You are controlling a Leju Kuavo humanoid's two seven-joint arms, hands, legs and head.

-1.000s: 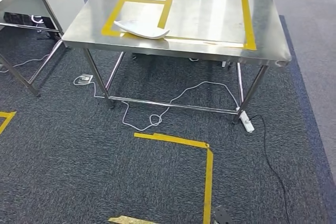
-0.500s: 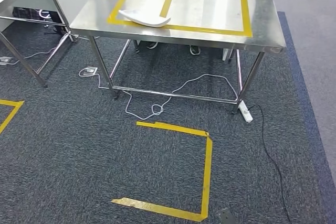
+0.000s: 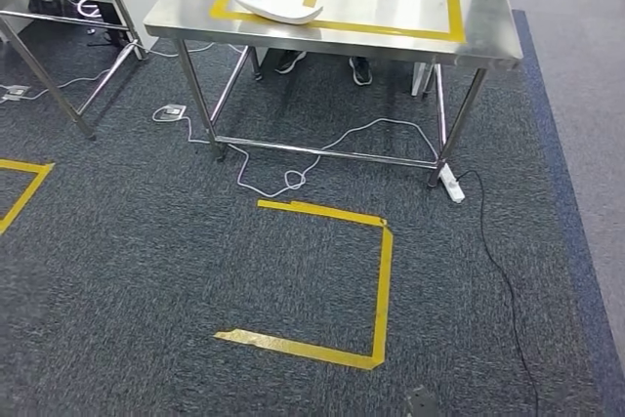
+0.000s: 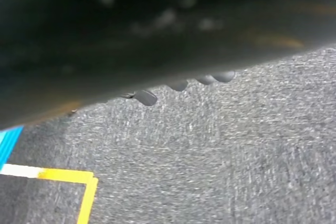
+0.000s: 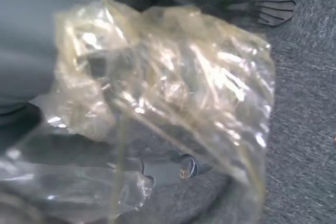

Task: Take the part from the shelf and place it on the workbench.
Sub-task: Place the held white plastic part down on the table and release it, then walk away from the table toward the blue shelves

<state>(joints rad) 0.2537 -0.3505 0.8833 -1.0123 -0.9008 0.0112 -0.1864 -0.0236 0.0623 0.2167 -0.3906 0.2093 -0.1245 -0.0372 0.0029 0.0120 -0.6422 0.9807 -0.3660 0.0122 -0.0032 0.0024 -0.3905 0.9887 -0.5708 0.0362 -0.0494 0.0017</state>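
Ahead, steel workbench [image 3: 486, 41], yellow tape frames [image 3: 458, 7], dark speckled carpet [image 3: 147, 271].

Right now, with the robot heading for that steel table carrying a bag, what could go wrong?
1. White cables and a power strip lie on the carpet under the workbench; a step too close might snag them.
2. The right hand holds a crinkly plastic bag, which could slip.
3. A white part already lies in a yellow taped box, so the new one may land on it.
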